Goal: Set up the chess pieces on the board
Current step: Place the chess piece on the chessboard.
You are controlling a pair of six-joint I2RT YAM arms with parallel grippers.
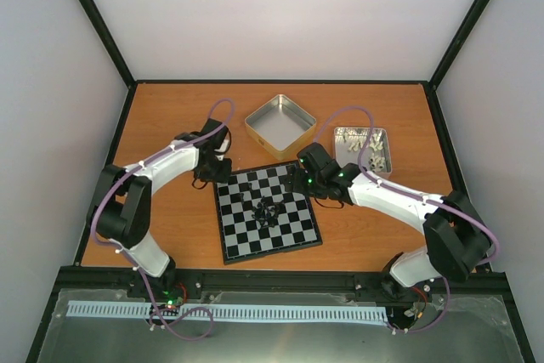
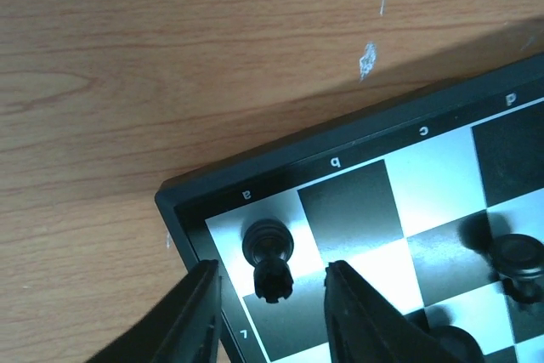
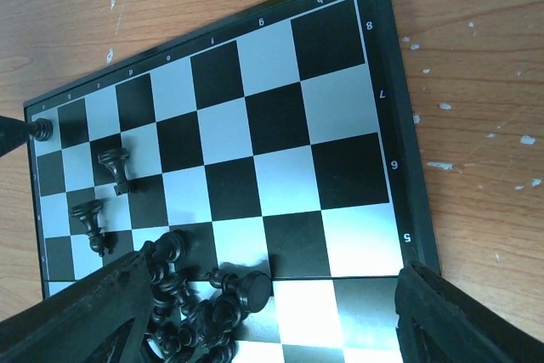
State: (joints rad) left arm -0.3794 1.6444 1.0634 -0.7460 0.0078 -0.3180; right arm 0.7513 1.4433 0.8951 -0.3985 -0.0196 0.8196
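The board (image 1: 289, 229) lies in the middle of the table, with a heap of black chess pieces (image 1: 265, 210) at its centre. My left gripper (image 2: 272, 267) hangs over the board's far left corner, open. A black rook (image 2: 270, 261) stands upright on the corner square between its fingers (image 2: 197, 312), with a gap on each side. Two more black pieces (image 2: 514, 257) lie on their sides nearby. My right gripper (image 3: 276, 265) is wide open above the board, and the heap (image 3: 191, 316) lies by its left finger (image 3: 85, 312). Another piece (image 3: 251, 291) lies on its side.
An empty square metal tin (image 1: 280, 125) stands behind the board. A second tin (image 1: 361, 149) at the back right holds pale pieces. Both arms reach in from the sides. Black frame posts edge the table.
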